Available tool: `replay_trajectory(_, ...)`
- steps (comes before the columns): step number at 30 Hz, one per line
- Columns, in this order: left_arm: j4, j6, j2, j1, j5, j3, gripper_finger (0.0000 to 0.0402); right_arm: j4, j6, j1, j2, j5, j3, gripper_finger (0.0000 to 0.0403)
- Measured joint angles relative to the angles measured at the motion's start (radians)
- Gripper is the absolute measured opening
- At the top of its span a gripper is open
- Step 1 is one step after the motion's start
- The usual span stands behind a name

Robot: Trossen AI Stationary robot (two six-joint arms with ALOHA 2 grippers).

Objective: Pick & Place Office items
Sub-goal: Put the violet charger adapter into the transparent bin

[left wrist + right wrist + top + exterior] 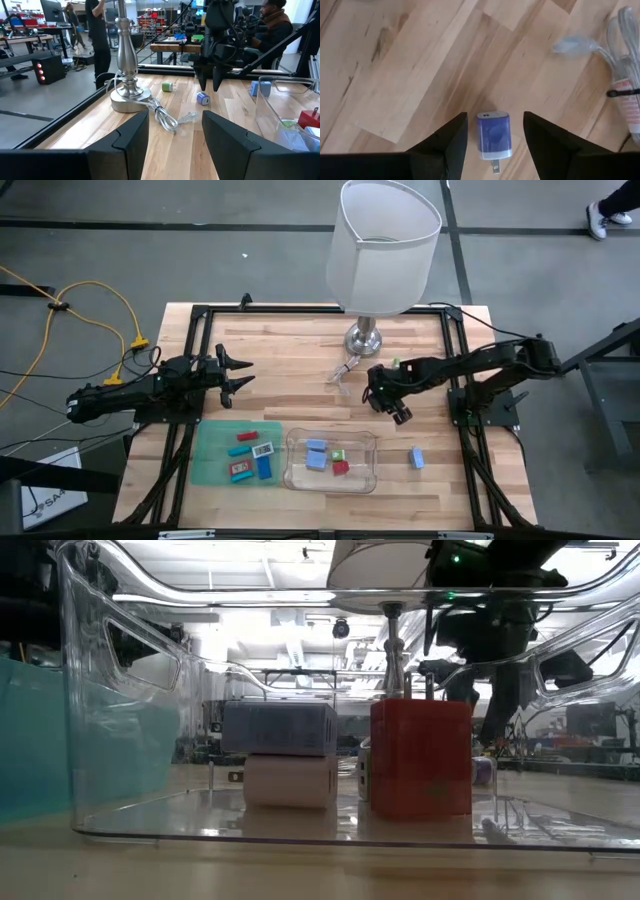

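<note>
**Ana:** Because the right tool [495, 131] hung directly over the purple charger [493, 135], that drop was what the coming move turned on. Its fingers stood wide, nothing held, the block between them on the surface [280, 360]; its long axis ran along the gap, prongs pointing back toward the wrist.

**Ben:** And where was it, going by the lamp [384, 250]?

**Ana:** Just in front of the lamp base, right of the cable [620, 60]. The right arm was far nearer; the left tool [232, 373] waited well left of the lamp, partly open and empty.

**Ben:** Anything hard to make out?

**Ana:** From overhead the tool covered the charger entirely. The fingertips stood several centimetres above the wood.
</note>
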Motion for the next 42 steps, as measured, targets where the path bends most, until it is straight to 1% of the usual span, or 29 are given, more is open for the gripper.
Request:
replay_trajectory(4, 0.001, 0.000, 0.000, 0.000, 0.000, 0.000, 0.0177, 0.032, -0.039, -0.008, 0.012, -0.019, 0.001, 0.0180)
replay_trajectory(9, 0.002, 0.000, 0.000, 0.000, 0.000, 0.000, 0.0177, 0.032, -0.048, -0.012, 0.033, -0.022, 0.002, 0.0181)
replay_trajectory(18, 0.011, 0.000, 0.000, 0.000, 0.000, 0.000, 0.0177, 0.028, -0.072, -0.036, 0.091, -0.025, 0.000, 0.0212)
replay_trajectory(23, 0.016, 0.000, 0.000, 0.000, 0.000, 0.000, 0.0177, 0.033, -0.075, -0.053, 0.123, -0.026, 0.001, 0.0215)
replay_trajectory(31, 0.016, 0.000, 0.000, 0.000, 0.000, 0.000, 0.0177, 0.024, -0.075, -0.063, 0.129, -0.023, 0.001, 0.0198)
replay_trajectory(42, 0.016, 0.000, 0.000, 0.000, 0.000, 0.000, 0.0177, 0.019, -0.085, -0.062, 0.129, -0.023, 0.001, 0.0145)
